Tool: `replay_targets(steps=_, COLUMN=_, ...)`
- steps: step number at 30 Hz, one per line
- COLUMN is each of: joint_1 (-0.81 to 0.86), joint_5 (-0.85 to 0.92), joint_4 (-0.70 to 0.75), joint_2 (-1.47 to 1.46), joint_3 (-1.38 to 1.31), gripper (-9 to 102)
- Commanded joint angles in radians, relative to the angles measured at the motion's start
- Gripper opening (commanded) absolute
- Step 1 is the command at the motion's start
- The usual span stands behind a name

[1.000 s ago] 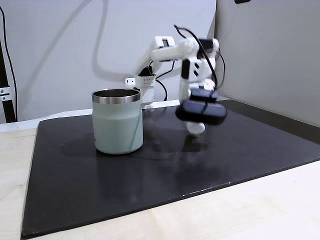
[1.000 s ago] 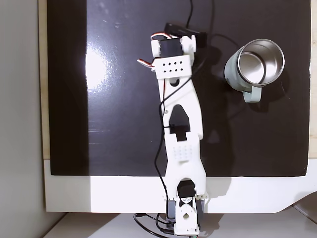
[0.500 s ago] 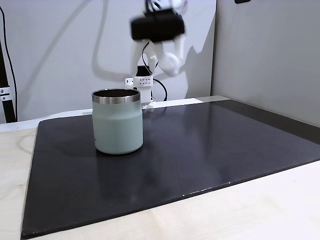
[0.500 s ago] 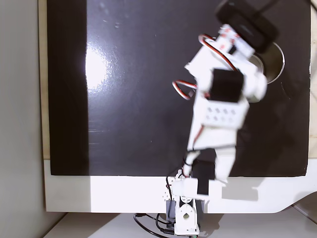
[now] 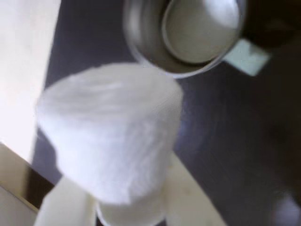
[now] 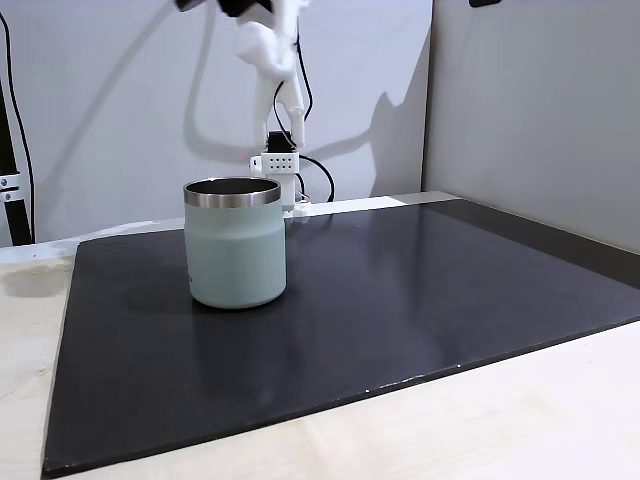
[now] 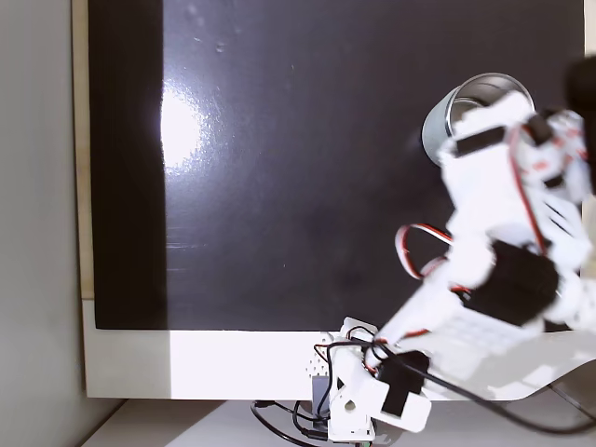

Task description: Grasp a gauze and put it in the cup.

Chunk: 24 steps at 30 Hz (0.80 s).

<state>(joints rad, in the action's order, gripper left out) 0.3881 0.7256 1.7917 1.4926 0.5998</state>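
**Gauze aloft, cup below**

White and fluffy, the gauze (image 5: 110, 136) takes up about a third of the wrist view, blurred and close to the lens. It sits between the pale fingers (image 5: 188, 197) of the gripper (image 5: 129, 207), which is closed around the roll and holds it in the air. Behind it in that view the cup (image 5: 186, 35) shows its steel mouth from above, near the top edge, with the gauze off to the lower left of the opening rather than over it.

From the side, in a fixed view, the mint-green cup (image 6: 236, 243) stands upright on the black mat (image 6: 400, 310) that covers much of the light wooden surface (image 6: 480, 430). The white arm (image 6: 272, 60) reaches high above it, toward the top edge of the frame.

Looking straight down, in a fixed view, the arm (image 7: 503, 233) swings out over the right side of the mat (image 7: 279, 140) and hides part of the cup (image 7: 466, 107), whose rim peeks out beside it. The arm there is blurred.
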Motion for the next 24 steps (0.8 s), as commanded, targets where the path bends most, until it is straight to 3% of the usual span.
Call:
replay_targets(steps=1, joint_1=0.091, joint_5=-0.074, joint_4=0.006, joint_2=0.071, joint_3=-0.021, gripper=0)
replay_targets(steps=9, joint_1=0.187, joint_5=-0.133, joint_4=0.002, joint_2=-0.044, joint_3=-0.021, gripper=0)
replay_targets(steps=24, joint_1=0.132, joint_5=-0.14, joint_4=0.002, joint_2=-0.506, joint_3=-0.43, gripper=0)
